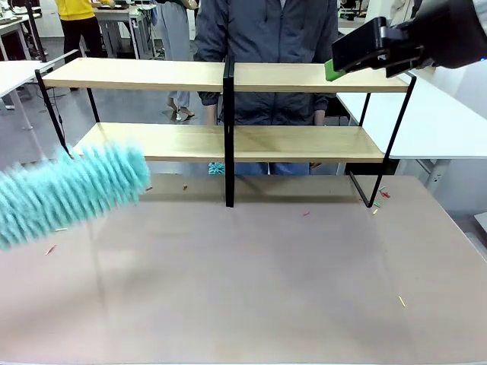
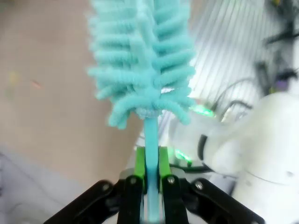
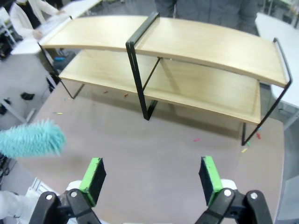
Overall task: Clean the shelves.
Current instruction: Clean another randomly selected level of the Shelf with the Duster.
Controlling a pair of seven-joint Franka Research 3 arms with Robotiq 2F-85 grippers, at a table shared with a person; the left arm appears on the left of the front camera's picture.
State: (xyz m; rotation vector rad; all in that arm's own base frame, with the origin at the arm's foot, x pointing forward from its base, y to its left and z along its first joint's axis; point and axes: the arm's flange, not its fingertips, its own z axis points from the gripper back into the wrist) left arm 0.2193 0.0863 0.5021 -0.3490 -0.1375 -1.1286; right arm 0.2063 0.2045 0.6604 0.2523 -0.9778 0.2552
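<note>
Shelves [image 1: 152,74] stand along the counter's [image 1: 266,289] far side, long axis left to right, open front facing near. My left tool [image 2: 150,163] pinches a teal duster [image 1: 76,190], held off the boards at near left. My right tool [image 3: 152,179] is spread and empty. The 2 boards look bare, possibly wiped; scraps [image 1: 307,214] lie on the counter.

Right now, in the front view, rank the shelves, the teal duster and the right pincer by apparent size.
1. The shelves, clearly largest.
2 or 3. The teal duster and right pincer look alike: the duster is blurred and cut by the picture's edge, the pincer is close to the camera, so no ranking.
</note>
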